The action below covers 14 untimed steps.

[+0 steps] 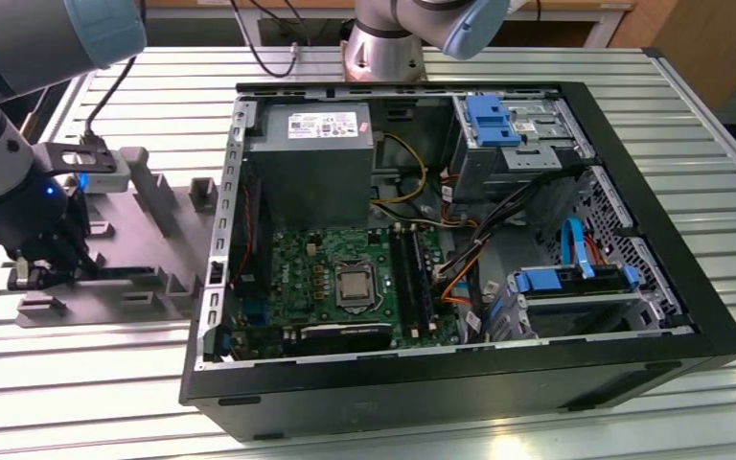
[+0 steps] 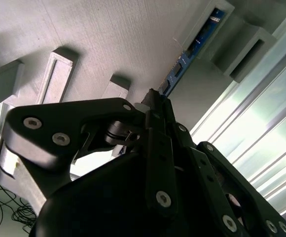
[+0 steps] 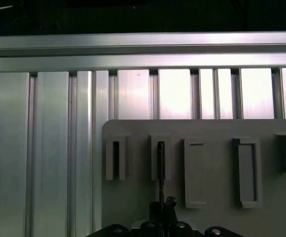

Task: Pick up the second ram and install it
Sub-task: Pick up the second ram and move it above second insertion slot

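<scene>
We see the fingers [image 2: 159,111] pinching one end of the second ram [image 2: 182,61], which stands on edge in a slot of the grey holder [image 1: 150,240] on the bench [image 1: 74,393], beside the open computer [image 1: 675,326].

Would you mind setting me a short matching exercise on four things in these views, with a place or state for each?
Things:
1. second ram
2. gripper
3. processor socket
4. drive-bay clips

Places or states:
A. blue plastic, on the drive cages
B. on the motherboard inside the open case
C. standing on edge in a slot of the grey fixture
D. shut on the stick's end

Pairs: 1-C, 2-D, 3-B, 4-A
</scene>
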{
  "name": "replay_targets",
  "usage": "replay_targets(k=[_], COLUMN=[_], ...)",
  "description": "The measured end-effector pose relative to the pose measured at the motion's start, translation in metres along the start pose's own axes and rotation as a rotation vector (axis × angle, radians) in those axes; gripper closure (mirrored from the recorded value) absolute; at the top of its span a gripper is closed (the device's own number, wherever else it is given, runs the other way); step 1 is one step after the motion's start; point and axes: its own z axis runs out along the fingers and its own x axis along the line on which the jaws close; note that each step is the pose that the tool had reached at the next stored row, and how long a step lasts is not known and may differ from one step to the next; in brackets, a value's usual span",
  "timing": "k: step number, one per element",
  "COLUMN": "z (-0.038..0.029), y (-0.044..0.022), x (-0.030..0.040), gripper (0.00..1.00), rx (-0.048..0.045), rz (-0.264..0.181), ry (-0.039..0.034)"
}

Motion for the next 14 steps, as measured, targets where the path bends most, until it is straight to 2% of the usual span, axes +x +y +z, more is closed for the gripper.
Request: replay_targets(k=[14], z=[-0.0035], y=[0.0001], x=[-0.0001], gripper=[0.86], rx=[0.0001], rz=[0.0], ry=[0.0002])
